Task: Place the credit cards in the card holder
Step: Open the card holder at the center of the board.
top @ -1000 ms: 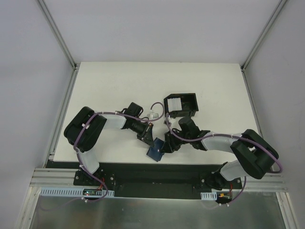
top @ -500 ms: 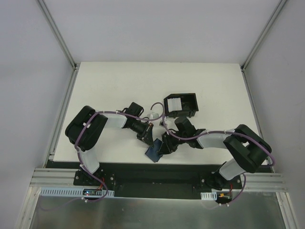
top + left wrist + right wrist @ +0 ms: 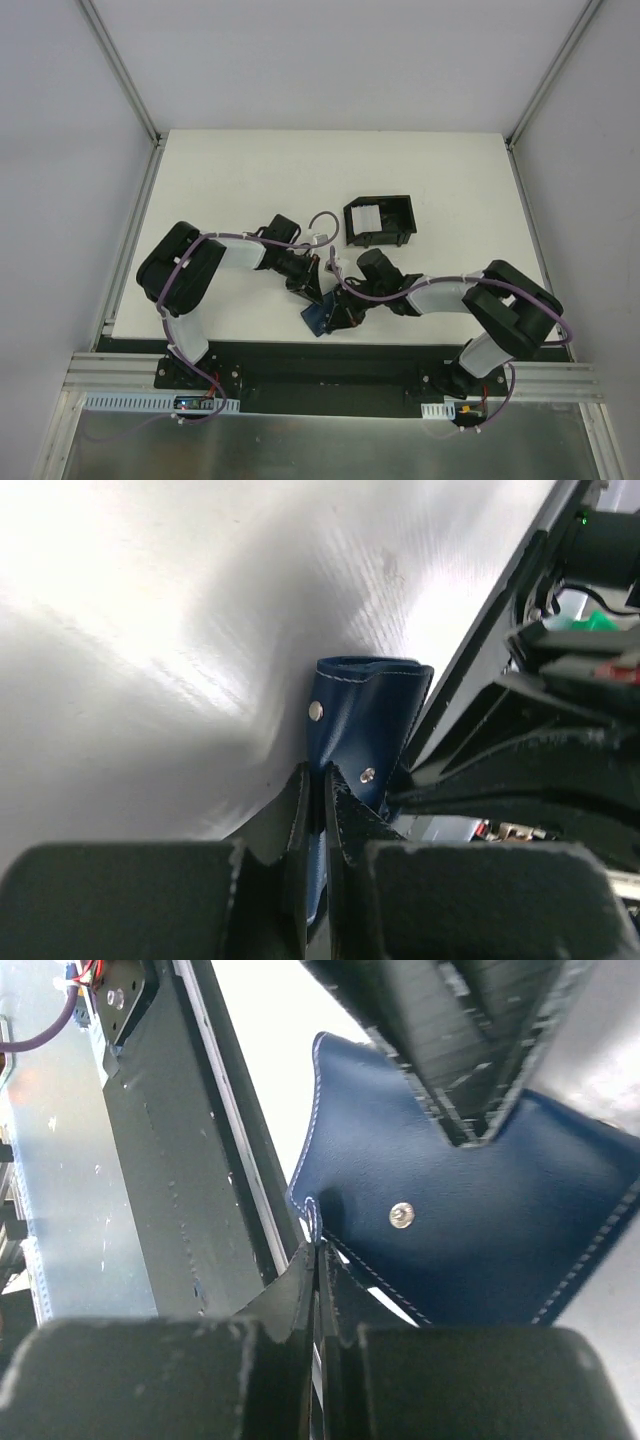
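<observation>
Left pincer point(image 3: 315, 798): clamped on card holder point(image 3: 318, 319) flap. Right pincer point(image 3: 315, 1252): clamped on opposite corner. Held between arms, at near bench point(image 3: 250, 170) edge. Credit cards point(image 3: 366, 219) farther back in black box point(image 3: 398, 232), nearer right arm.

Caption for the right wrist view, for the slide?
Right tool pinches one edge of the dark blue stitched leather wallet; left tool clamps the opposite edge.

Left arm point(image 3: 185, 275) and right arm point(image 3: 515, 315): bulky black joint housings, pale grey tubular links. Purple cables point(image 3: 322, 217) run along both arms. Black base mounts point(image 3: 190, 372) with small coloured connectors. Matte black gripper fingers point(image 3: 120, 900), grainy-surfaced.
</observation>
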Available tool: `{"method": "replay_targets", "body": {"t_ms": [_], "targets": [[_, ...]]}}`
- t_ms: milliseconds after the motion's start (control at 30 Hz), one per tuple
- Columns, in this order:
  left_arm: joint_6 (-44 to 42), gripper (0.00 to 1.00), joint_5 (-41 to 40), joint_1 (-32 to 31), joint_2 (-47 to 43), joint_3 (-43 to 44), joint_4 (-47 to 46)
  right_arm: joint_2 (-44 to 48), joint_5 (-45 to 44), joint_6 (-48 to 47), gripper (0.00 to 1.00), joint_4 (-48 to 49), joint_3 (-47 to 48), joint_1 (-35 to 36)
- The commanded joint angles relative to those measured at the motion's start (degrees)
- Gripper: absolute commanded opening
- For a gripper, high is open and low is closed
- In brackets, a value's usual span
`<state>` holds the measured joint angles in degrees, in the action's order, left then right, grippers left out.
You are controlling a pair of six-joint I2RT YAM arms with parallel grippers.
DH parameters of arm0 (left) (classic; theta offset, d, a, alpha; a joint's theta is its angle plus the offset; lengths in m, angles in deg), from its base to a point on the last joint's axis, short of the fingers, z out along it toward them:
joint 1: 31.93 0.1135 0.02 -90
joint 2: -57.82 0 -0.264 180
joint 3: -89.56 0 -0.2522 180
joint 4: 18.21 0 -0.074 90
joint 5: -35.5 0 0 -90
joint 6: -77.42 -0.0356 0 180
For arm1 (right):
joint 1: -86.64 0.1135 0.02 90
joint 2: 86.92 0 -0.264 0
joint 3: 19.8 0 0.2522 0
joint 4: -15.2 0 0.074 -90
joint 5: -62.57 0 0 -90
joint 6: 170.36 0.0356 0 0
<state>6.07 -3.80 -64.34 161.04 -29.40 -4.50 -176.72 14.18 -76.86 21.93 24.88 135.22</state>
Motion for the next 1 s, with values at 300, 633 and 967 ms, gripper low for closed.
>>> {"method": "replay_targets", "body": {"t_ms": [300,633,967], "targets": [[3.84,0.00,-10.27,2.26,-3.45,-3.42,-6.98,5.33,-1.78,2.99,0.23,3.07,-6.30,3.54],[10.52,0.00,-16.85,2.17,-10.92,-11.51,-9.26,6.48,-4.77,7.65,0.41,1.23,-5.25,3.54],[15.00,0.02,-21.16,2.17,-17.69,-15.99,-10.14,11.48,-20.84,12.65,0.44,-11.25,-3.59,3.54]]}}
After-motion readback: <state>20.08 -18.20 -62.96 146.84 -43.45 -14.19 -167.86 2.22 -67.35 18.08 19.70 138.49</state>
